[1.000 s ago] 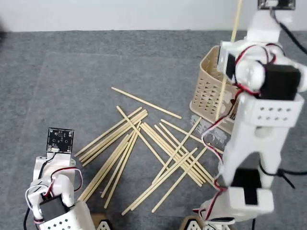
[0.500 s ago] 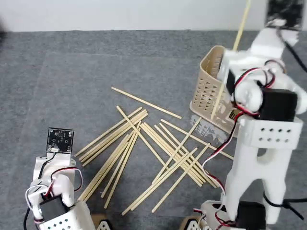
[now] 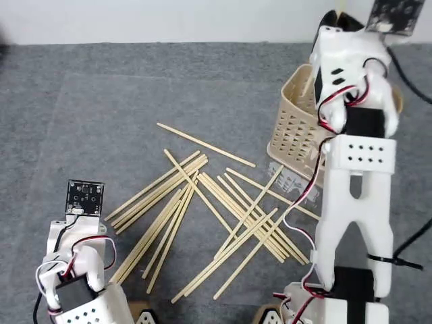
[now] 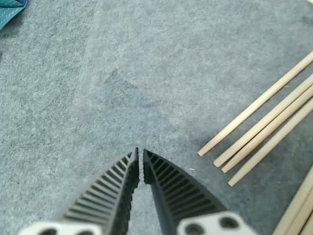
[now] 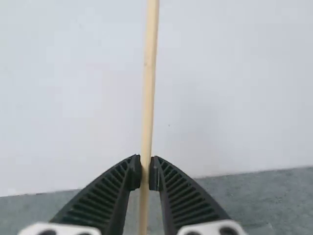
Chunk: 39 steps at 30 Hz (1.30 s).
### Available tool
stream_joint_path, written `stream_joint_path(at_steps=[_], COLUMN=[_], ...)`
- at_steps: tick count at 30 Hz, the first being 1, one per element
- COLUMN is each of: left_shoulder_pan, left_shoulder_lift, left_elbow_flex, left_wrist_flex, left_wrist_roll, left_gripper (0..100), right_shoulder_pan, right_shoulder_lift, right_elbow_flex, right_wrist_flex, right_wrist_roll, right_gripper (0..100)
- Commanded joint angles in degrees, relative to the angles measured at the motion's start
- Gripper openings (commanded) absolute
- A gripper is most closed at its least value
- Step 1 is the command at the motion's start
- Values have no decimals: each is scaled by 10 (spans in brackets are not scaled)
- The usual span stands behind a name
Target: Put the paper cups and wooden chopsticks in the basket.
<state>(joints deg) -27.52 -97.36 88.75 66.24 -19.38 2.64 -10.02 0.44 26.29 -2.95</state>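
Observation:
Several wooden chopsticks [image 3: 202, 202] lie scattered in a loose pile on the grey mat. A tan slotted basket [image 3: 293, 131] stands at the far right. My right arm [image 3: 354, 101] rises over the basket. In the right wrist view my right gripper [image 5: 145, 169] is shut on one chopstick [image 5: 149, 73], which stands upright against the white wall. My left arm [image 3: 74, 283] rests at the near left. Its gripper [image 4: 141, 155] is shut with nothing in it, just above the mat and beside the ends of a few chopsticks [image 4: 264, 122].
The grey mat [image 3: 101, 121] has open room at the left and far side. A white wall runs along the back. A teal object [image 4: 10, 6] lies at the edge of the left wrist view.
My right arm has swung farther back over the basket and lifted, carrying the held chopstick more upright. The left arm and the pile have not moved.

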Motion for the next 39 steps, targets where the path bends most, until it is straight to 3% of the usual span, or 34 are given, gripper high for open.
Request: stream_joint_path(at_steps=[1, 10, 22, 26, 31, 35, 39], left_shoulder_pan=[-1, -1, 12, 56, 110, 143, 161], left_shoulder_lift=[-5, -5, -2, 0, 1, 50, 182], left_elbow_flex=[0, 0, -105, -145, -185, -249, -340], left_wrist_flex=[-3, -4, -4, 1, 21, 61, 78], left_wrist_roll=[-4, -4, -4, -23, -24, -24, -25], left_gripper=[16, 16, 16, 16, 16, 16, 16], right_shoulder_pan=[0, -7, -65, -65, -62, -62, -62], right_shoulder_lift=[-5, -44, -246, -262, -262, -275, -303], right_elbow_flex=[43, 40, 21, 22, 27, 95, 190], right_wrist_flex=[-37, 76, 484, 590, 664, 672, 632], right_wrist_roll=[38, 8, 1, 0, 3, 2, 3], right_gripper=[13, 254, 255, 223, 13, 28, 9])
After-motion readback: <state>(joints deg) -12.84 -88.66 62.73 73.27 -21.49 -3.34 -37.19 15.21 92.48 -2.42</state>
